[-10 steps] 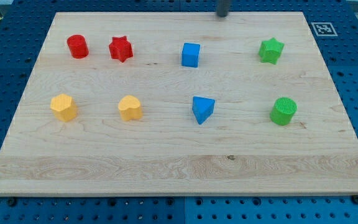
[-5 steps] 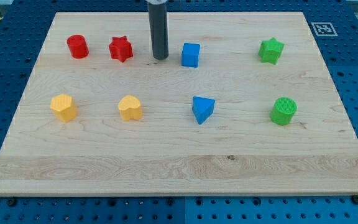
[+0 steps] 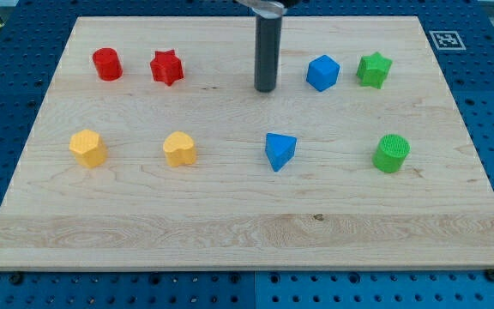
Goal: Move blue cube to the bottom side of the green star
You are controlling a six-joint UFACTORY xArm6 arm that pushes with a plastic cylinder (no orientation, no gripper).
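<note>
One gap separates my tip (image 3: 266,89) from blue cube (image 3: 322,72).

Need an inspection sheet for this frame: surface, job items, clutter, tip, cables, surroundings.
Surface: wooden board, flat, lying on a blue perforated table.
Job's things: blue cube sits just to the view's left of the green star, a narrow gap between them; not below it yet.
Clutter: red cylinder, red star, two yellow blocks, blue triangular block, green cylinder.
Grippers: none; my tip is on the board, to the view's left of the blue cube, apart from it.
Cables: nothing seen.
Surroundings: fiducial tag off the board's top right corner.
</note>
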